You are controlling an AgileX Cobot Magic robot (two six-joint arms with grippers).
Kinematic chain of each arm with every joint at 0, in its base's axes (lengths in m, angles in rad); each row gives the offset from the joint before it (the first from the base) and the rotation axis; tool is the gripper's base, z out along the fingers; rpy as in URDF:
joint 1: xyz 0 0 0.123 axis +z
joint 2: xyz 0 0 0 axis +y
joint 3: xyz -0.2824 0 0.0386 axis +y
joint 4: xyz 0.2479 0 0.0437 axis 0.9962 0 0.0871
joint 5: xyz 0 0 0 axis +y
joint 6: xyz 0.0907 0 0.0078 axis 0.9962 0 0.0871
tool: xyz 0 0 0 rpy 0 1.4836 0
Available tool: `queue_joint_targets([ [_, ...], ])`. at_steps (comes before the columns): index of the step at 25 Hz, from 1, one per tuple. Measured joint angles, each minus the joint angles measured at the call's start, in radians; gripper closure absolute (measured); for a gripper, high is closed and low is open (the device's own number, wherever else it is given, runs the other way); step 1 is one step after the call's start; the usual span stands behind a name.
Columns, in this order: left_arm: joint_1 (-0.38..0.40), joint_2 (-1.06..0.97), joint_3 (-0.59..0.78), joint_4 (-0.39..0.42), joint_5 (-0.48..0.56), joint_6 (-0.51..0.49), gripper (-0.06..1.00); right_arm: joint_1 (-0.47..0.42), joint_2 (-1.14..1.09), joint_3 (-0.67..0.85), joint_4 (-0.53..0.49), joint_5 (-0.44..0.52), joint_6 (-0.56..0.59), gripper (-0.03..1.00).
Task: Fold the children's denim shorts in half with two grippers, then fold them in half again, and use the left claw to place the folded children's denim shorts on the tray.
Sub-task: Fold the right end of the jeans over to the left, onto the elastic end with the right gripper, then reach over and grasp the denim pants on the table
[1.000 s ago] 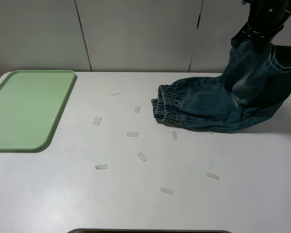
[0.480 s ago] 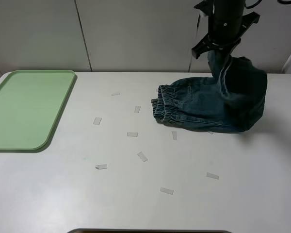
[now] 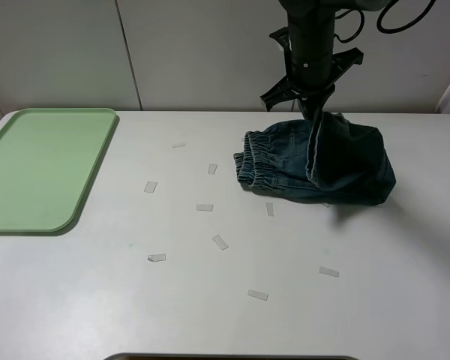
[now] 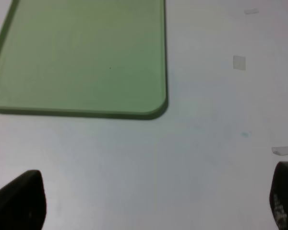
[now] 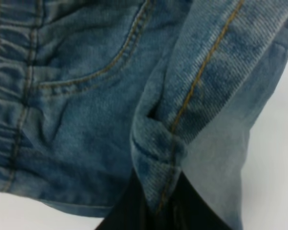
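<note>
My right gripper (image 3: 313,109) has its jaws clamped on a leg hem (image 5: 159,158) of the children's denim shorts (image 3: 285,171), which lie on the desk (image 3: 210,300), well apart from the tray (image 3: 30,165). I should lay that hem squarely over the waistband (image 3: 249,161) before letting go. The left gripper (image 4: 151,199) hangs near the tray, jaws wide and empty. Against a second ago, the lifted leg has swung across toward the waistband.

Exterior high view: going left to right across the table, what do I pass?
tray → clear scrap nearest the tray → children's denim shorts, gathered waistband end first.
</note>
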Motion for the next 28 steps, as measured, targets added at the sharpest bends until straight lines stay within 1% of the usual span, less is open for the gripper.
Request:
queue_joint_targets([
  [1, 0.000, 0.000, 0.000, 0.000, 0.000, 0.000, 0.03, 0.003, 0.004, 0.000, 0.003, 0.000, 0.010, 0.95],
  [2, 0.000, 0.000, 0.000, 0.000, 0.000, 0.000, 0.03, 0.010, 0.007, 0.000, 0.006, -0.021, 0.048, 0.95],
  [4, 0.000, 0.000, 0.000, 0.000, 0.000, 0.000, 0.03, 0.011, 0.007, 0.000, 0.016, -0.036, 0.072, 0.95],
  [8, 0.000, 0.000, 0.000, 0.000, 0.000, 0.000, 0.03, 0.011, 0.007, 0.000, 0.055, -0.056, 0.089, 0.95],
  [10, 0.000, 0.000, 0.000, 0.000, 0.000, 0.000, 0.03, 0.011, 0.007, 0.000, 0.073, -0.081, 0.091, 0.95],
  [11, 0.000, 0.000, 0.000, 0.000, 0.000, 0.000, 0.03, 0.011, 0.007, 0.000, 0.094, -0.098, 0.091, 0.92],
  [12, 0.000, 0.000, 0.000, 0.000, 0.000, 0.000, 0.03, 0.011, 0.007, 0.000, 0.094, -0.098, 0.091, 0.92],
  [13, 0.000, 0.000, 0.000, 0.000, 0.000, 0.000, 0.03, 0.011, 0.007, 0.000, 0.141, -0.127, 0.093, 0.69],
  [14, 0.000, 0.000, 0.000, 0.000, 0.000, 0.000, 0.03, 0.011, 0.007, 0.000, 0.176, -0.144, 0.094, 0.53],
  [15, 0.000, 0.000, 0.000, 0.000, 0.000, 0.000, 0.03, 0.011, 0.007, 0.000, 0.200, -0.157, 0.094, 0.44],
  [16, 0.000, 0.000, 0.000, 0.000, 0.000, 0.000, 0.03, 0.011, 0.007, 0.000, 0.221, -0.165, 0.094, 0.38],
  [17, 0.000, 0.000, 0.000, 0.000, 0.000, 0.000, 0.03, 0.011, 0.007, 0.000, 0.236, -0.173, 0.094, 0.34],
  [20, 0.000, 0.000, 0.000, 0.000, 0.000, 0.000, 0.03, 0.011, 0.007, 0.000, 0.252, -0.182, 0.095, 0.29],
  [24, 0.000, 0.000, 0.000, 0.000, 0.000, 0.000, 0.03, 0.011, 0.007, 0.000, 0.247, -0.177, 0.095, 0.28],
  [28, 0.000, 0.000, 0.000, 0.000, 0.000, 0.000, 0.03, 0.011, -0.010, 0.000, 0.229, -0.145, 0.095, 0.27],
])
